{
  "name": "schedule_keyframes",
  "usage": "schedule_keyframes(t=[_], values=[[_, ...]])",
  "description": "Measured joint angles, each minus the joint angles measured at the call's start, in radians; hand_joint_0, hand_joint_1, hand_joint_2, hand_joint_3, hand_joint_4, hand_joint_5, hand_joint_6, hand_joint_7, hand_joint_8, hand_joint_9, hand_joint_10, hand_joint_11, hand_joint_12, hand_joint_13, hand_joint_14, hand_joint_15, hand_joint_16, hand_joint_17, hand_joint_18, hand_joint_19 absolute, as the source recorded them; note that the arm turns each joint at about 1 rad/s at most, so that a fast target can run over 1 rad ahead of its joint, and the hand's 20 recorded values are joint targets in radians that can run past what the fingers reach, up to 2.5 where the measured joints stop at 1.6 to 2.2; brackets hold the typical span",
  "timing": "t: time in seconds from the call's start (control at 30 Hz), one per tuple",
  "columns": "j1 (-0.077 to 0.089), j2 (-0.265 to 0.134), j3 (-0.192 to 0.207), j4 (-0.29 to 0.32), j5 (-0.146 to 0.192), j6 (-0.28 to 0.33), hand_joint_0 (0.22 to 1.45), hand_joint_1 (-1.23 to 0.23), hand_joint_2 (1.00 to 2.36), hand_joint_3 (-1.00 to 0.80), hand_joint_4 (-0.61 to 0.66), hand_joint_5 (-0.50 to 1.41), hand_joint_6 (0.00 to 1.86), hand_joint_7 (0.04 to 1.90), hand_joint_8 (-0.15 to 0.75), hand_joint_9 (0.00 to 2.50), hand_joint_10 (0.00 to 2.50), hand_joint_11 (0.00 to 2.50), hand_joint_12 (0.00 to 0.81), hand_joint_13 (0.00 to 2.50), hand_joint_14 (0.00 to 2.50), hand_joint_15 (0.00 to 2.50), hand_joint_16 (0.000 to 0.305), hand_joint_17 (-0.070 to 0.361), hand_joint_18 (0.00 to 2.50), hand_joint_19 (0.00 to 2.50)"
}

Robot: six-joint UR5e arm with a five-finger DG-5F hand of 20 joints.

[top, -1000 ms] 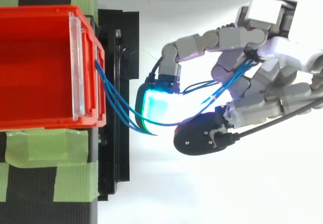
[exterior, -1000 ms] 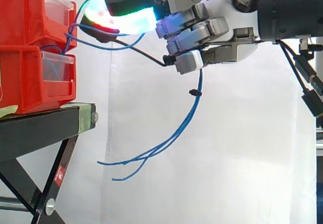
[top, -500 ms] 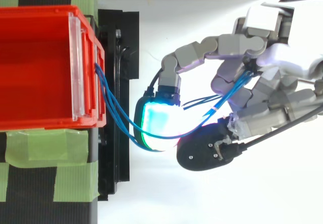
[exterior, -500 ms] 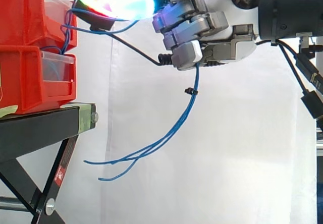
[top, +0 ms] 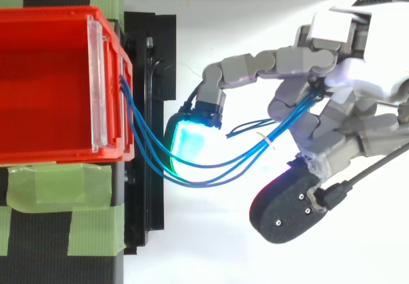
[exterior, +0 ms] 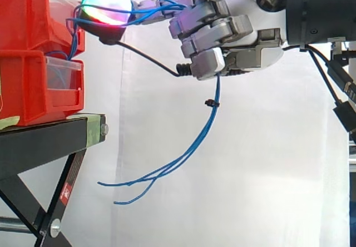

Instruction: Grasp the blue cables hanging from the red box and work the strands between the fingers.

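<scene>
Side view. Clamped on the cables with the curled fingers of the hand, high up and to the right of the box. Against half a second ago: lowered one glowing pad a little and carried it closer to the box, still under a loop of strand. Let the loose ends sink slightly, hanging free beside the stand. Probably sliding the strands through the grip, so already working them rather than merely grasping.

Top view. Swung the dark-backed pad well away from the cyan pad, opening a gap where both nearly met before. Fanned the cables into separate strands sagging between box and hand. Still pinching them among folded fingers near the palm. Reaching in from the right, one finger stretched toward the box, the rest curled.
</scene>
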Motion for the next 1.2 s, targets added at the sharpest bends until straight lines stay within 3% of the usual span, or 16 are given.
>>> schedule_keyframes(t=[0.17, 0.43, 0.9, 1.2], values=[[0.001, 0.0, 0.0, -0.015, -0.001, 0.001, 0.76, -0.69, 1.0, -0.98, 0.19, 0.34, 0.29, 1.14, 0.351, 1.18, 2.5, 2.1, 0.507, 1.55, 2.5, 1.25, 0.073, 0.163, 1.78, 0.68], [0.0, 0.0, 0.0, -0.005, -0.001, -0.014, 0.74, -0.66, 1.0, -1.0, 0.2, 0.4, 0.32, 1.15, 0.351, 1.18, 2.5, 2.1, 0.507, 1.55, 2.5, 1.25, 0.073, 0.163, 1.78, 0.68], [0.001, 0.0, 0.0, 0.004, -0.001, -0.03, 0.71, -0.63, 1.0, -1.0, 0.2, 0.51, 0.22, 1.22, 0.351, 1.18, 2.5, 2.1, 0.507, 1.55, 2.5, 1.25, 0.073, 0.163, 1.78, 0.68], [0.001, 0.0, 0.0, 0.003, 0.004, -0.047, 0.68, -0.59, 1.0, -1.0, 0.22, 0.64, 0.0, 1.33, 0.351, 1.18, 2.5, 2.1, 0.507, 1.55, 2.5, 1.25, 0.073, 0.163, 1.78, 0.68]])
